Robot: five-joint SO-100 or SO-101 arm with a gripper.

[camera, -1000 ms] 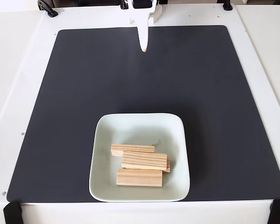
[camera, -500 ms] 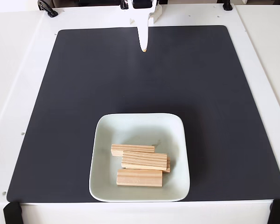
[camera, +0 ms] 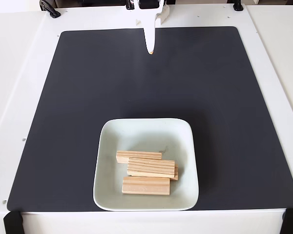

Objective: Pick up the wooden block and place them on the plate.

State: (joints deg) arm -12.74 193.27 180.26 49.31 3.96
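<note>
Wooden blocks, small rectangular light pine bars, lie together inside the square, shallow, pale mint-white plate [camera: 107, 141] near the front edge of the black mat [camera: 224, 97] on the white surface [camera: 14, 58]. A back block [camera: 138, 156], a middle block [camera: 151, 167] overlapping another beneath it, and a front block [camera: 145, 185] all lie lengthwise left to right. At the mat's far edge, well apart from the plate, the white hand [camera: 150, 50] points down with its fingers pressed together, holding nothing.
</note>
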